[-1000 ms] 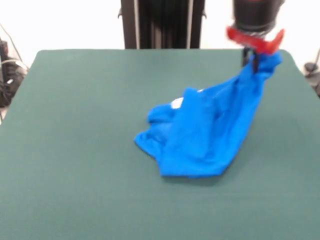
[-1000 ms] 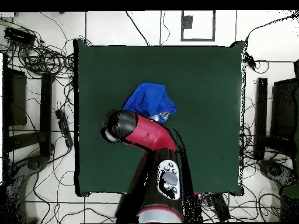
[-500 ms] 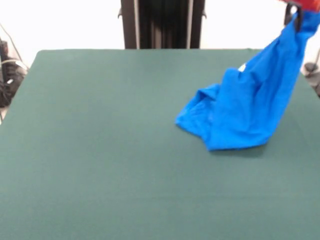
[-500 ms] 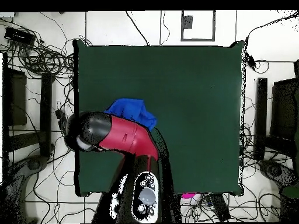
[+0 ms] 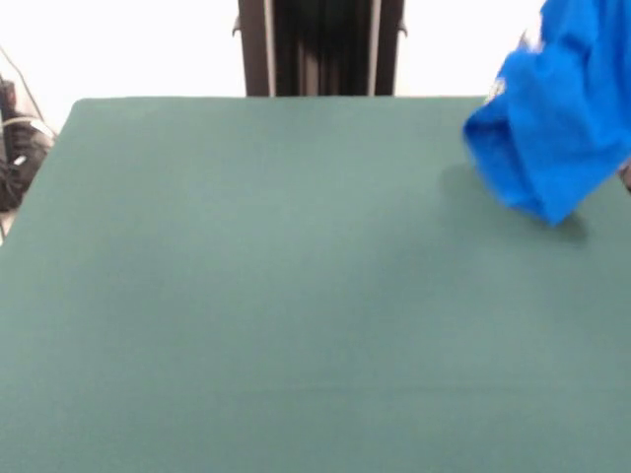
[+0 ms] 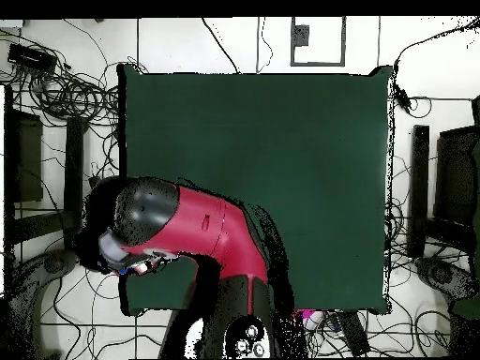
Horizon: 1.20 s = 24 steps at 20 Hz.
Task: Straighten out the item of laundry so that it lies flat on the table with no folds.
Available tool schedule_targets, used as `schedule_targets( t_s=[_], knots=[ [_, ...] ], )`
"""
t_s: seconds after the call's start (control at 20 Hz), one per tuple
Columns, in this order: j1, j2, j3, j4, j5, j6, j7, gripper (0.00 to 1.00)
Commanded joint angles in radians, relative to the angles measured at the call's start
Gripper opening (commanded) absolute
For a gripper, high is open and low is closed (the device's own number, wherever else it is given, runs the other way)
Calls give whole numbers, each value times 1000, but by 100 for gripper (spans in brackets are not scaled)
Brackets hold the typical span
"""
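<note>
The item of laundry point(image 5: 557, 118), a bright blue shirt, hangs bunched in the air at the upper right of the front view. Its top runs out past the picture's upper edge, and its lowest tip hovers just over the table point(image 5: 276, 296) near the right edge, casting a small shadow. The gripper holding it is above the frame there. In the overhead view the red arm point(image 6: 197, 220) reaches to the table's point(image 6: 281, 141) left edge, and its black wrist end point(image 6: 127, 230) covers both gripper and shirt.
Tangled cables point(image 6: 66, 94) lie on the floor along the table's left side in the overhead view, with black stands point(image 6: 417, 187) on the right. More cables point(image 5: 15, 148) show at the front view's left edge.
The arm has swung further toward the table's edge and higher. The shirt, dragging on the cloth a second ago, has been pulled off the middle and now hangs almost wholly lifted.
</note>
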Motion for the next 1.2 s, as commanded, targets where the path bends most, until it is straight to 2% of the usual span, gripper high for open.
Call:
schedule_targets(
  t_s=[0.05,0.35,0.5,0.75,0.85,0.95,1.2],
  knots=[
    [11,-122,46,-17,89,336,391,0],
    [-21,-97,45,-49,67,391,351,0],
    [-69,-46,42,-90,-46,357,232,0],
    [-187,129,88,-141,-240,93,-93,0],
    [-228,181,119,-162,-298,7,-178,0],
    [-252,209,141,-172,-346,-72,-216,0],
    [-275,258,170,-229,-474,-209,-198,0]
  ],
)
